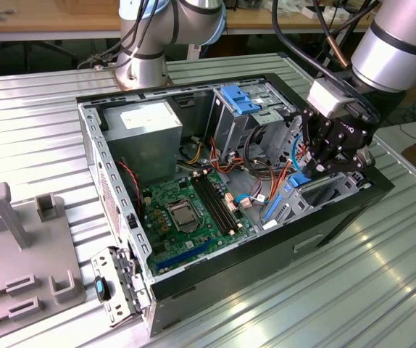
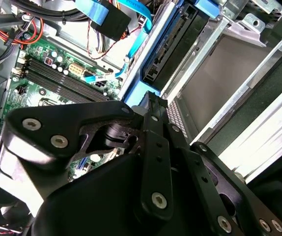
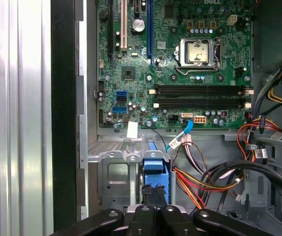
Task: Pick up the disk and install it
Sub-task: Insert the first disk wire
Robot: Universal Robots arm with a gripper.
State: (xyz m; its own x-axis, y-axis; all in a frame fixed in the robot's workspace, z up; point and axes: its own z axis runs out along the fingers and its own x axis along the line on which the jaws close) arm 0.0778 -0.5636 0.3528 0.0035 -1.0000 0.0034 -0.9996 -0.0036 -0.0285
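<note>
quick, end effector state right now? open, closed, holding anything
End effector: closed and empty, fingertips at the disk's blue-railed end at the drive cage.

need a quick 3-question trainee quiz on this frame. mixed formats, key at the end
1. True or false: the gripper hangs over the power supply.
2. The disk has carrier rails that are: A red, B blue, C yellow.
3. Which is nearer the gripper, the CPU socket or the drive cage?
Key: 1 false; 2 B; 3 drive cage.
</note>
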